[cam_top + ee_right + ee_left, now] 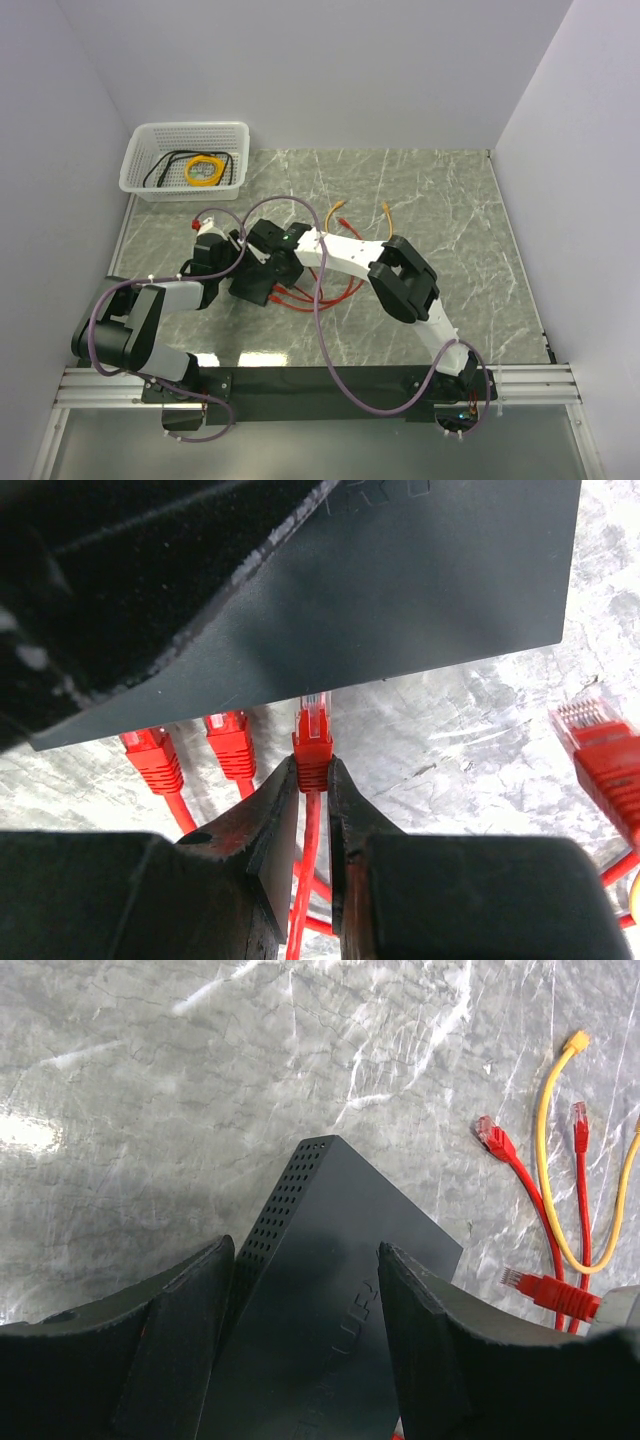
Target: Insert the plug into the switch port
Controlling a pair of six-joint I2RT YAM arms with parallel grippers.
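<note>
Finds the plug [312, 735] clamped in the right gripper [313, 780], just short of the switch [430, 570].

Notes the red boot pinched tight between both fingers [270, 820], clear tip aimed at the lower edge of the matte-black casing and very near it; cannot tell whether touching. Cannot see the switch port itself, hidden beneath that edge. Records two further red plugs [150, 760] just to the left along the same edge and another loose one [600, 755] at right. Finds the left gripper [305, 1260] partly open across the switch body, one finger against the perforated side. Detects raised lettering on the casing top, partly covered, not legible. Logs a yellow cord [548, 1160] lying beside red cords on the grey marbled table [150, 1080], and, well apart at the far left corner, a white mesh basket [180, 190] holding a yellow coil [204, 171] and a black cable [165, 165].
</note>
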